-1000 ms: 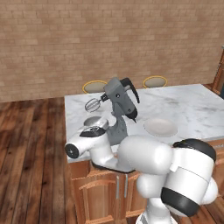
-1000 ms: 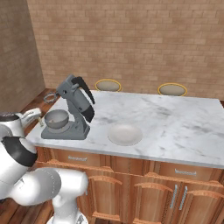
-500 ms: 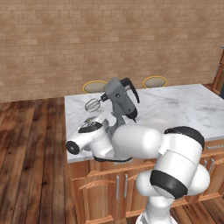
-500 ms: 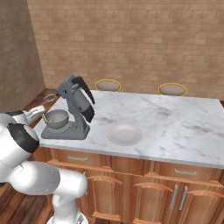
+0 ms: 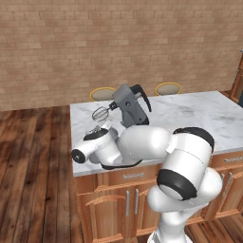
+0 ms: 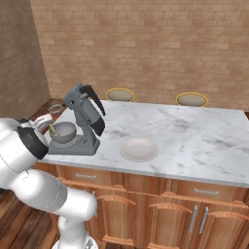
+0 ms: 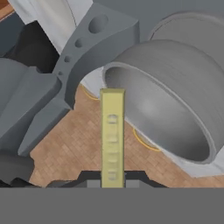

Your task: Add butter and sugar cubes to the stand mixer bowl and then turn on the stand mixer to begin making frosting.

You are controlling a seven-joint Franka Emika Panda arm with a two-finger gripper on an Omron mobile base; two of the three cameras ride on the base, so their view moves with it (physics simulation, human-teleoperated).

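In the hand view the fingers are mostly cut off at the bottom edge, but the gripper pinches one pale yellow stick, the butter, which rises straight up from between them. Just beyond the butter's far end lies the open rim of the single stand mixer bowl, seen tilted, its mouth facing the fingers; whether butter and rim touch cannot be told. The grey frame of the stand mixer arches past the butter's tip, left of the bowl.

In the right base view the gripper sits at the bowl's left edge, a sliver of yellow showing there; the one mixer has its head tilted back, whisk raised. One shallow white plate lies well apart on the marble counter. Two round stools stand behind it.

In the left base view the white arm hides the bowl
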